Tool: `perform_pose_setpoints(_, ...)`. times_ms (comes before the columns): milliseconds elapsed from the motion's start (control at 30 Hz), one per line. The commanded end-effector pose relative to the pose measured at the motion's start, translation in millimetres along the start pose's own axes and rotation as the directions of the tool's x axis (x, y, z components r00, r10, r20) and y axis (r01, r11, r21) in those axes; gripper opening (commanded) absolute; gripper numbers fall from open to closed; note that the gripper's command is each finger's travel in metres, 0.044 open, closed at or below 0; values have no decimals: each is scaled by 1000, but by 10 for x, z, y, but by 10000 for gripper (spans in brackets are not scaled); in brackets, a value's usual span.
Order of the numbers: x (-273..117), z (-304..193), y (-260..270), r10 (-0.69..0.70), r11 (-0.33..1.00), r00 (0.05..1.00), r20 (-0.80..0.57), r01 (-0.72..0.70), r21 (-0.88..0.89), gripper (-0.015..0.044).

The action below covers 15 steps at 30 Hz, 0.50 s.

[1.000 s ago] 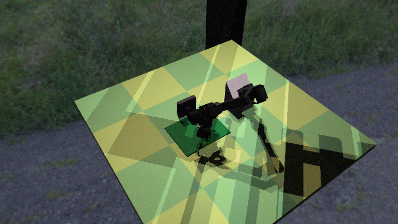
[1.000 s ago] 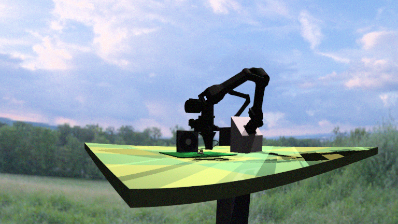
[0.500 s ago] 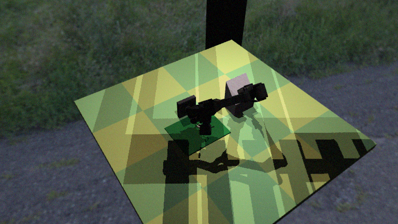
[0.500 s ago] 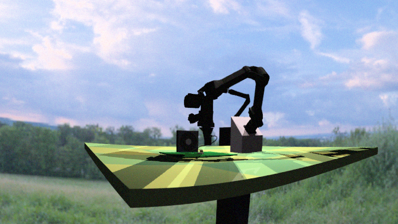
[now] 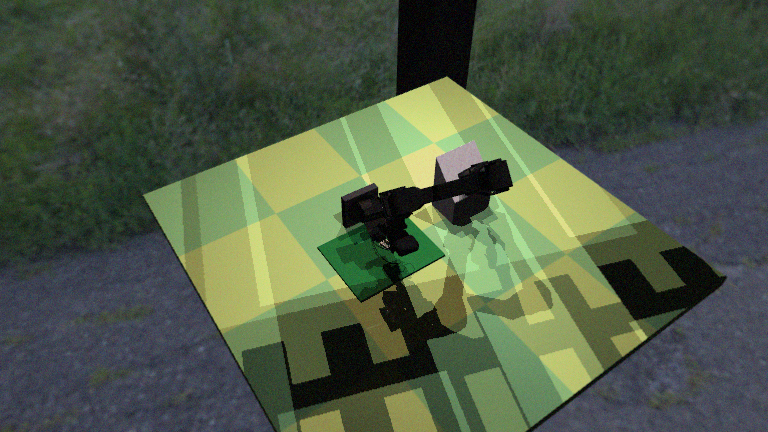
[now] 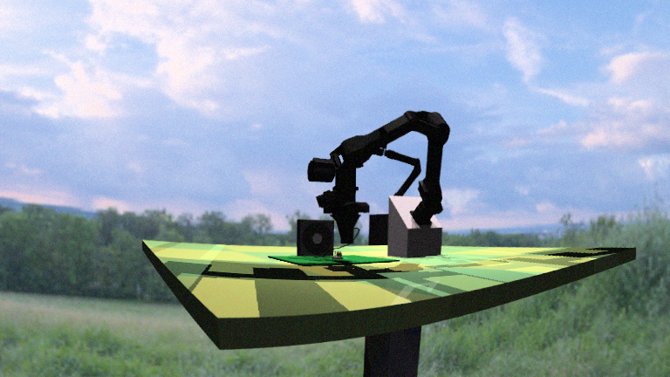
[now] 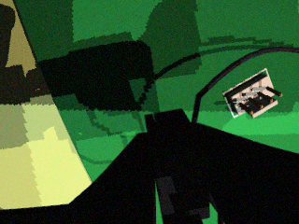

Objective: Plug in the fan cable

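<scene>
The green board (image 5: 362,287) (image 6: 375,258) (image 7: 107,19) lies on the table. The pale four-pin fan header (image 5: 382,243) (image 6: 338,257) (image 7: 254,95) stands on it, its pins bare, at the right in the wrist view. My gripper (image 6: 347,240) (image 7: 168,138) is shut on the dark plug (image 7: 171,119), whose end shows beyond the fingertips. Gripper and plug hang a little above the board, to one side of the header. The thin black cable (image 6: 358,233) (image 7: 198,99) loops off beside the fingers. The fingers hide most of the plug.
The black square fan (image 5: 350,212) (image 6: 306,239) stands upright by the board's far edge. A pale wedge-shaped block (image 5: 455,164) (image 6: 422,243) stands by the arm's base. A dark box (image 6: 378,229) is behind it. Heavy shadows cross the board and table.
</scene>
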State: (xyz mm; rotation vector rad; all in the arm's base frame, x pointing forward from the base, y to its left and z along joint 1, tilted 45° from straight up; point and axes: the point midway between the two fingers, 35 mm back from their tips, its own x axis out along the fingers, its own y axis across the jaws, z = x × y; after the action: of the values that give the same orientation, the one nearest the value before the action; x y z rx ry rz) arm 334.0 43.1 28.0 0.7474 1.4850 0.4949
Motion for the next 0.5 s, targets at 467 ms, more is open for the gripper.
perform_pose_setpoints(467, -1, -14, -252, -8, 800, 1000, 1, 7, -600, 0)
